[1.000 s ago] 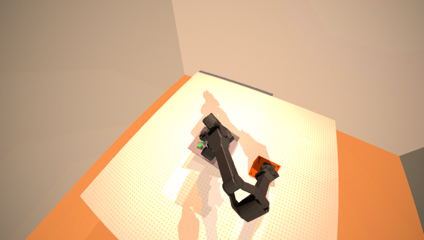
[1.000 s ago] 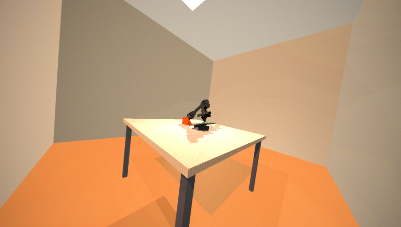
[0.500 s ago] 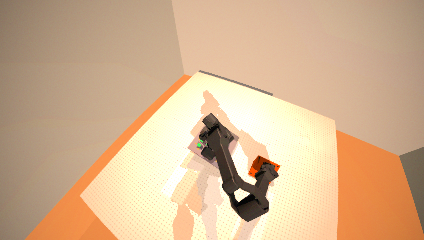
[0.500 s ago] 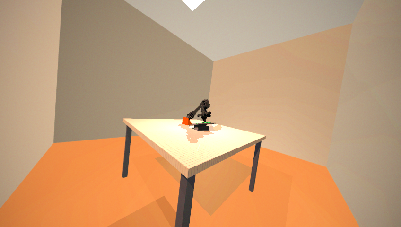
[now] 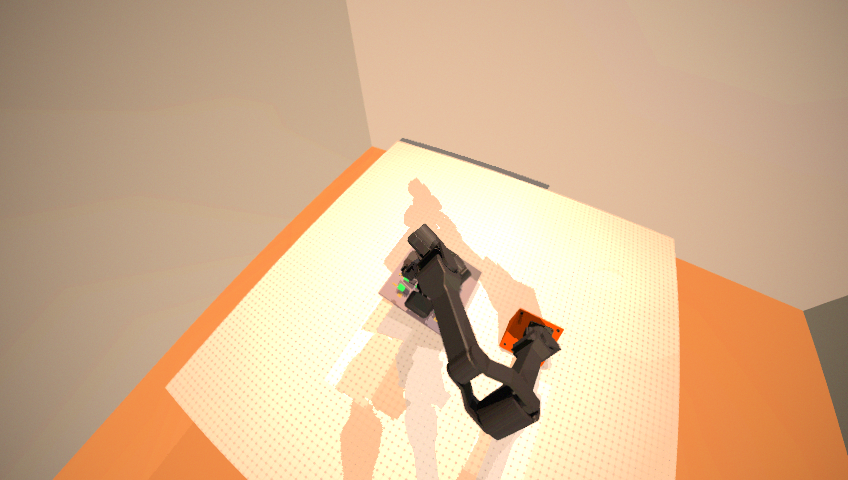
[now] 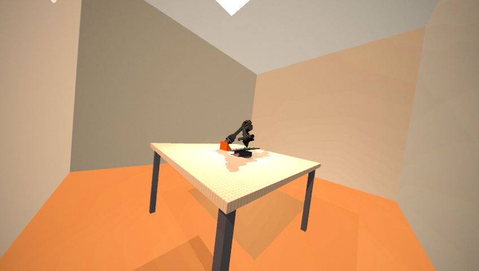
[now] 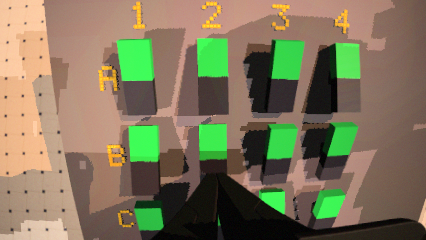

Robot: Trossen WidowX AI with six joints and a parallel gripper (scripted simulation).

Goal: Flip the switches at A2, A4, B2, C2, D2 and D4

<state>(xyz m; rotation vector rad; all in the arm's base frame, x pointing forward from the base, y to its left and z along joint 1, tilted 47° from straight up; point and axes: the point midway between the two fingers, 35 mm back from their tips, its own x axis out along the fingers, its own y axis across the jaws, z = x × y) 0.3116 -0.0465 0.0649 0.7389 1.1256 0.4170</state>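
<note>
The panel (image 5: 389, 292) (image 6: 257, 148) (image 7: 75, 30) carries green-and-dark rocker switches. In the wrist view, A2 (image 7: 213, 57), A4 (image 7: 348, 61) and B2 (image 7: 213, 137) show green far halves and dark near halves. Which ends are raised is hard to tell. My gripper (image 6: 247, 146) (image 7: 215, 181) is shut and empty, its tips over the dark near end of B2; contact cannot be told. The fingers hide nearly all of C2. D2 and D4 are outside the wrist view. In the top view the arm covers much of the panel.
A1 (image 7: 135, 60), A3 (image 7: 287, 60), B1 (image 7: 144, 143), B3 (image 7: 281, 141) and B4 (image 7: 342, 140) surround the target switches. C1 (image 7: 149, 218), C3 (image 7: 272, 201) and C4 (image 7: 329, 204) flank the fingers. The orange base mount (image 5: 511, 333) (image 6: 223, 145) stands beside the panel.
</note>
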